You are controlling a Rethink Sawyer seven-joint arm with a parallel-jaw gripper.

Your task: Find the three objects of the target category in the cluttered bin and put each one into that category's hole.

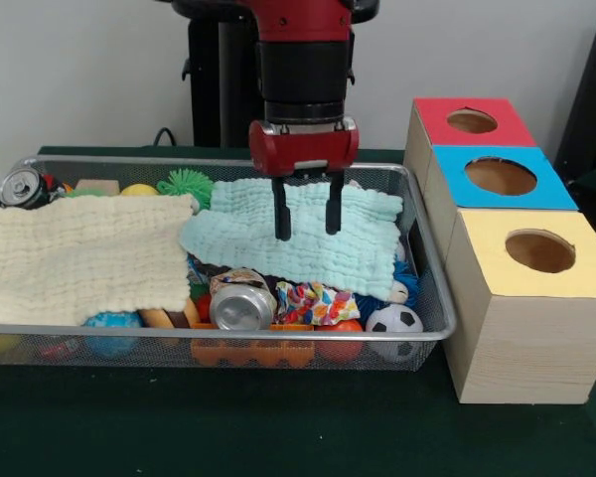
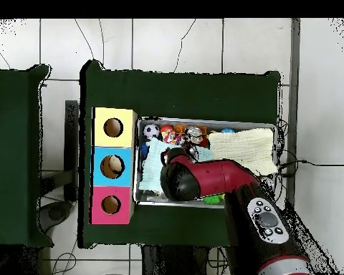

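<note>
The wire mesh bin (image 1: 219,336) lies across the table, full of toys and cloths. One confetti-spotted white wad (image 1: 316,301) shows at the bin's near side, partly under a pale green cloth (image 1: 358,238). No other such wads show. My gripper (image 1: 307,234) hangs open and empty over the pale green cloth, behind the wad. I cannot tell if its fingertips touch the cloth. The yellow-topped box's hole (image 1: 539,250) is to the right of the bin, nearest the camera. In the overhead view the arm (image 2: 203,179) covers the gripper, and the yellow box (image 2: 125,114) stands beside the bin (image 2: 203,119).
A pale yellow cloth (image 1: 70,253) covers the bin's left half. A silver can (image 1: 243,306) lies beside the wad, another can (image 1: 22,186) lies at the far left. A small football (image 1: 394,320) is at the near right corner. Blue-topped (image 1: 457,184) and red-topped (image 1: 432,114) boxes stand behind the yellow one.
</note>
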